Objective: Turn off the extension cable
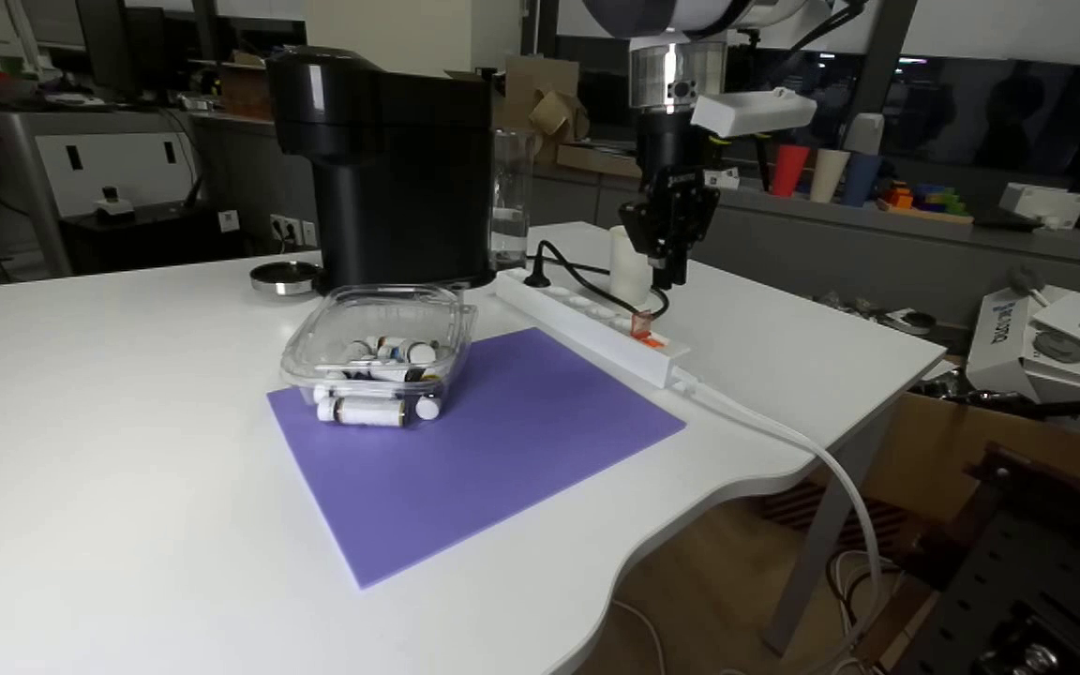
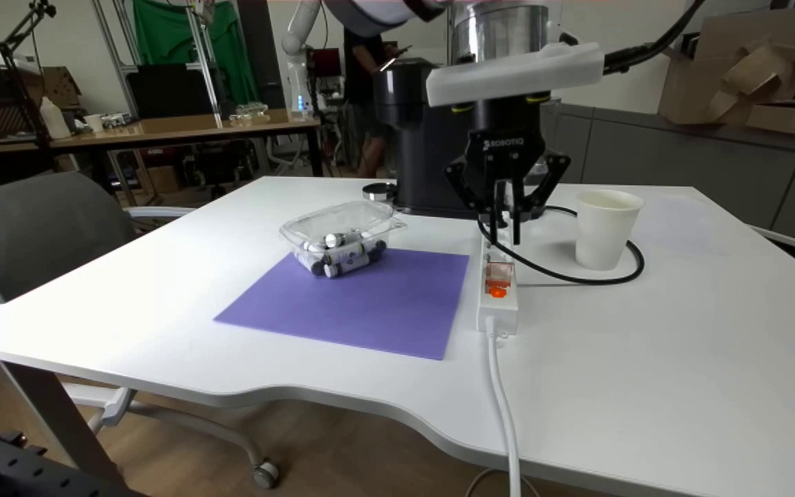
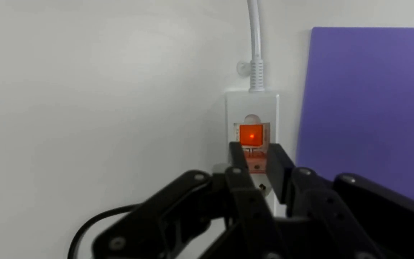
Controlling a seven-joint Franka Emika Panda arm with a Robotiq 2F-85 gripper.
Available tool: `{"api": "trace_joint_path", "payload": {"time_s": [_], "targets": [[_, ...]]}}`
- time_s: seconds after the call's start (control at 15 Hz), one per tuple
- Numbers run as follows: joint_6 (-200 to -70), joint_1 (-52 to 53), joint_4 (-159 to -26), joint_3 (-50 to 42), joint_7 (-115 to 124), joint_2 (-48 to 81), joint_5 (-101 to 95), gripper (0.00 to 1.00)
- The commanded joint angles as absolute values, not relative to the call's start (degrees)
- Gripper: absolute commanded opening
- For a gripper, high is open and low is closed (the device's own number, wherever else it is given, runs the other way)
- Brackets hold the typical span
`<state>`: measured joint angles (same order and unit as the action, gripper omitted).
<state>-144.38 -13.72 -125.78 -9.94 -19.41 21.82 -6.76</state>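
Observation:
The extension cable is a long white power strip point(image 1: 587, 328) on the table, also in an exterior view point(image 2: 497, 316) and the wrist view point(image 3: 235, 102). Its orange-red switch point(image 3: 251, 135) shows a small bright spot in the wrist view. A clear reddish cover point(image 2: 499, 273) stands raised beside the switch. A white cord point(image 3: 254, 32) leaves the switch end, and a black plug point(image 1: 536, 277) sits at the far end. My gripper point(image 3: 254, 151) points down above the strip, partly open with nothing between its fingers. In both exterior views its fingertips point(image 1: 669, 277) point(image 2: 505, 235) are apart from the strip.
A white cup point(image 2: 604, 231) stands beside the strip, with a black cord point(image 2: 577, 279) looping round it. A purple mat point(image 2: 370, 304) lies along the strip's other side, with a clear box point(image 1: 381, 328) of small vials on it. A black coffee machine point(image 1: 399, 187) stands behind.

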Motion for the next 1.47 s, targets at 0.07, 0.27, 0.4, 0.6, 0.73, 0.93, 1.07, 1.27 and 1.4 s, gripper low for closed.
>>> {"api": "trace_joint_path", "payload": {"time_s": [0.07,0.27,0.4,0.6,0.73,0.93,1.07,1.27,1.4], "targets": [[-140.5,-15.9,-119.7,-7.2,-26.1,27.1,-6.6,0.0],[-141.4,-15.5,-121.2,-7.1,-25.3,26.9,-7.2,0.01],[-140.7,-15.6,-120.5,-6.7,-26.1,27.9,-7.2,0.01],[-142.6,-15.0,-121.8,-7.2,-25.8,27.1,-8.7,0.0],[-144.1,-14.8,-122.9,-7.3,-25.6,27.0,-9.3,0.0],[-145.7,-14.7,-123.6,-7.5,-25.3,27.4,-9.6,0.0],[-146.7,-14.8,-124.0,-7.5,-25.2,27.6,-9.6,0.0],[-147.8,-14.8,-124.6,-7.8,-25.0,27.7,-9.8,0.0],[-148.3,-14.8,-124.9,-8.1,-24.8,28.0,-10.0,0.0]]}}
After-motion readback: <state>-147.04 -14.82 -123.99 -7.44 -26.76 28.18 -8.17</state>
